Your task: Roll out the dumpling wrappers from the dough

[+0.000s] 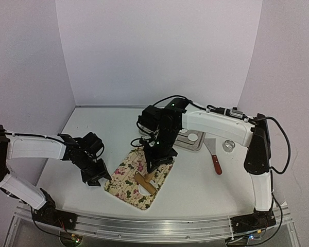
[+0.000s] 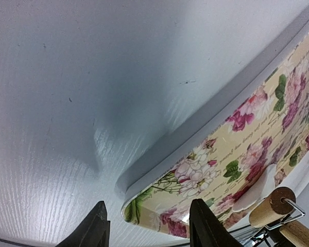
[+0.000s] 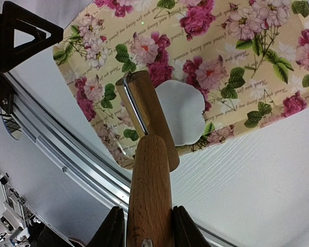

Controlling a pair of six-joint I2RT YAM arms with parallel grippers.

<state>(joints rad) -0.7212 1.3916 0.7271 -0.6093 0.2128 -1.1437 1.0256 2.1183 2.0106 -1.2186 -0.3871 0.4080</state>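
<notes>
Left gripper (image 2: pixel 149 231): spread, beside floral tray (image 2: pixel 206 170)
Right gripper (image 3: pixel 148 226): clamped on rolling pin (image 3: pixel 147 154)
Dumpling wrapper (image 3: pixel 180 110): flat on tray

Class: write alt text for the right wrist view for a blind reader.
The right gripper clamps the handle of a wooden roller over a floral tray. A flat white dumpling wrapper lies on the tray beside the roller's head.

Left arm (image 1: pixel 33 148) and right arm (image 1: pixel 216 126): white moulded link shells, black joint housings (image 1: pixel 257 149), black external cables (image 1: pixel 286 141), black gripper fingers (image 2: pixel 95 231).
</notes>
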